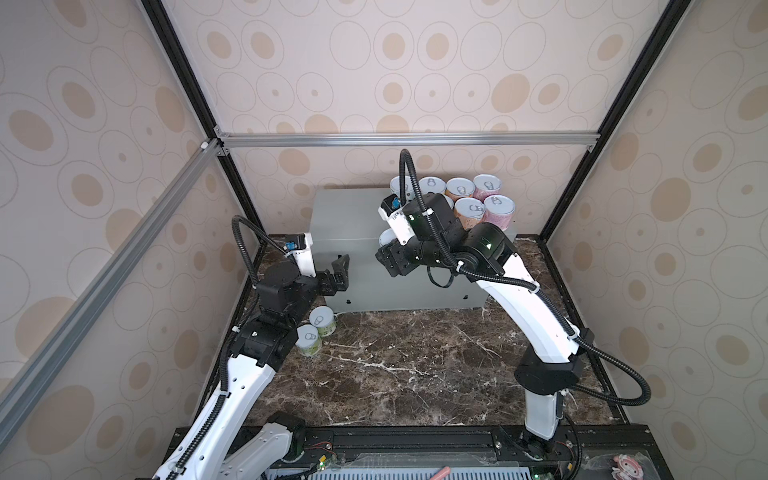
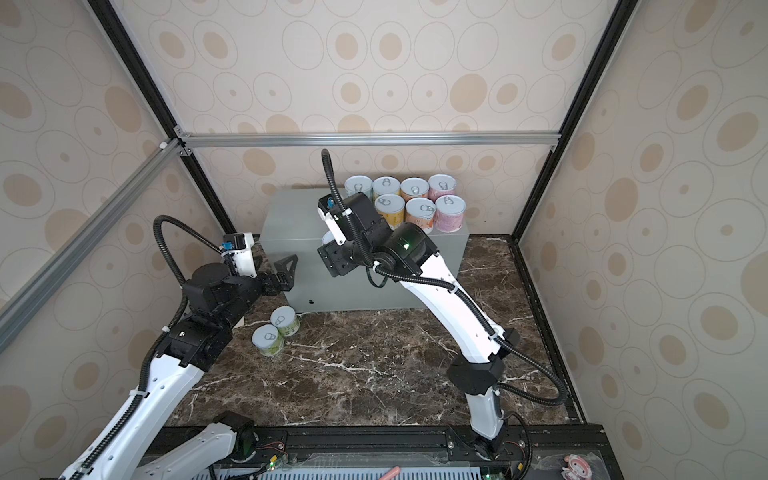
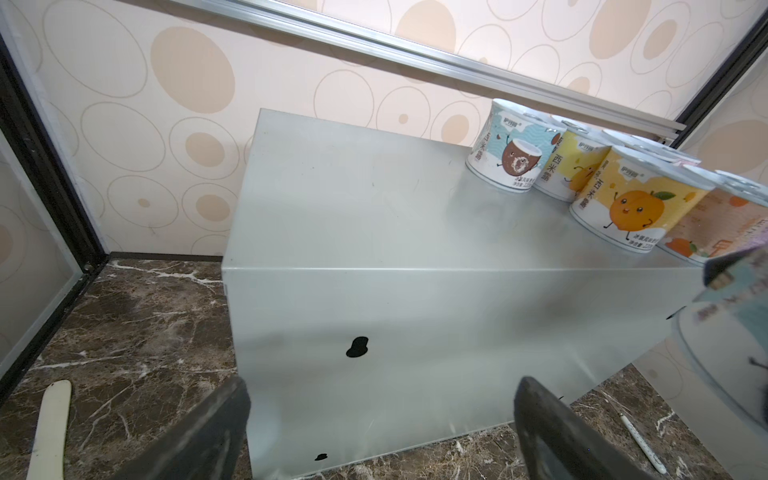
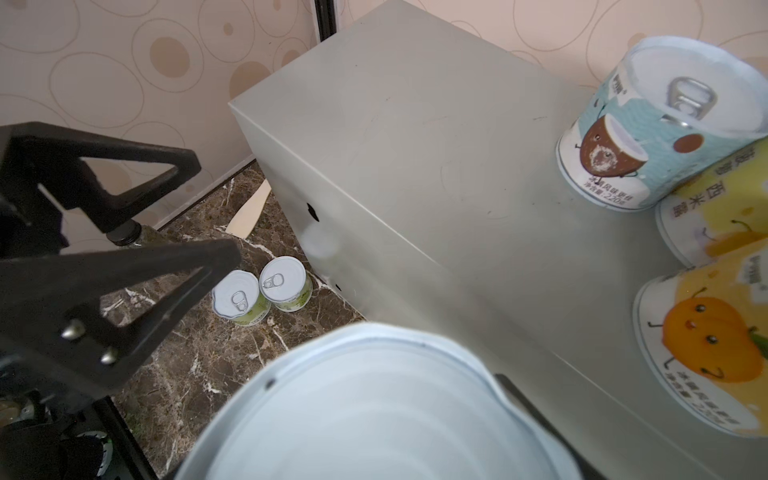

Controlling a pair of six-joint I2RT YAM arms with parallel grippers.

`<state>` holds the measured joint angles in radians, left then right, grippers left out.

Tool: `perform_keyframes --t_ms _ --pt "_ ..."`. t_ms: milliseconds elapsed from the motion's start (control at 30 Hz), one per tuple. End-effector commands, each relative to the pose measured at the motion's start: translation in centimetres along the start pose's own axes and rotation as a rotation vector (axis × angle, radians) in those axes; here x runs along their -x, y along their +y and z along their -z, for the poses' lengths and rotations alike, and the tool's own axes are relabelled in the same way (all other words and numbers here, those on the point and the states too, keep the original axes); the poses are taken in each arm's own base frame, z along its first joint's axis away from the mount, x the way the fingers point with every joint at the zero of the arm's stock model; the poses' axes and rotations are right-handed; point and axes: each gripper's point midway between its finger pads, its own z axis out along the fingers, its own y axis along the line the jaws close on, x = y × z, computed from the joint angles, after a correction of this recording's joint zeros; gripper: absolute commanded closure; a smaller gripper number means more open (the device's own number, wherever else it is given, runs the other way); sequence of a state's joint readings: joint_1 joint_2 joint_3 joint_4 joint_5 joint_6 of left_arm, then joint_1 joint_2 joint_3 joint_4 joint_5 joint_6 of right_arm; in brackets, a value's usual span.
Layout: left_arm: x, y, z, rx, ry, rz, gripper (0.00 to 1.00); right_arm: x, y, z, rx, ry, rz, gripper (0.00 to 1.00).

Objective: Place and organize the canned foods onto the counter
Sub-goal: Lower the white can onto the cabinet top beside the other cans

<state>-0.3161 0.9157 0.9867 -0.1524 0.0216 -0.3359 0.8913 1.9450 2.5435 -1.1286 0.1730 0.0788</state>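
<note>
Seven cans stand upright on the counter (image 2: 299,216), a plain light-grey sheet-metal box with crisp folded edges, a matt, faintly scuffed top and small dark keyhole slots in its front. They crowd its right end in two rows. Along the back edge: a blue can (image 2: 358,186), a yellow can (image 2: 386,188), an orange can (image 2: 414,189) and a pink can (image 2: 442,187). Before these: a second yellow can (image 2: 390,210), a second orange can (image 2: 420,212) and a second pink can (image 2: 450,212), neighbours touching or nearly so. Each is a short cylinder with a pale silver pull-tab lid and a pastel label; the labels facing my wrist views carry cartoon fruit. My right claw (image 2: 331,245) is clamped on an eighth can (image 4: 374,407), held at the counter's front edge, left of the front row; its pale, ringed metal lid faces my wrist view, and its blurred label looks light blue. My left claw (image 2: 284,275) hangs empty before the counter's front left corner, its black triangular fingers (image 3: 557,432) spread wide. A green can (image 1: 323,321) and a second green can (image 1: 308,340) stand upright, side by side, on the dark brown, white-veined marble (image 1: 415,365) just off that same corner.
</note>
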Motion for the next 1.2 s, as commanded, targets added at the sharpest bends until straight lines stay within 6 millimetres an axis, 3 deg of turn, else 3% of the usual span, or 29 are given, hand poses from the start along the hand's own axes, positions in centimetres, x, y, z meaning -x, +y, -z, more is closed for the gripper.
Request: perform_keyframes --t_ms 0,233,667,1167 --pt "0.8 -0.7 0.3 -0.037 -0.04 -0.011 0.01 3.0 -0.7 1.0 0.007 -0.116 0.012 0.37" --pt "-0.5 -0.7 -0.5 -0.048 -0.01 -0.007 0.01 5.3 -1.9 -0.1 -0.05 -0.199 0.061 0.38" --pt "-1.3 -0.6 -0.4 -0.055 -0.007 -0.004 0.01 8.4 -5.9 -3.1 -0.107 -0.324 -0.047 0.39" --pt "-1.5 -0.8 -0.4 -0.065 -0.002 -0.001 0.01 7.9 -7.5 -6.4 -0.114 -0.312 -0.102 0.39"
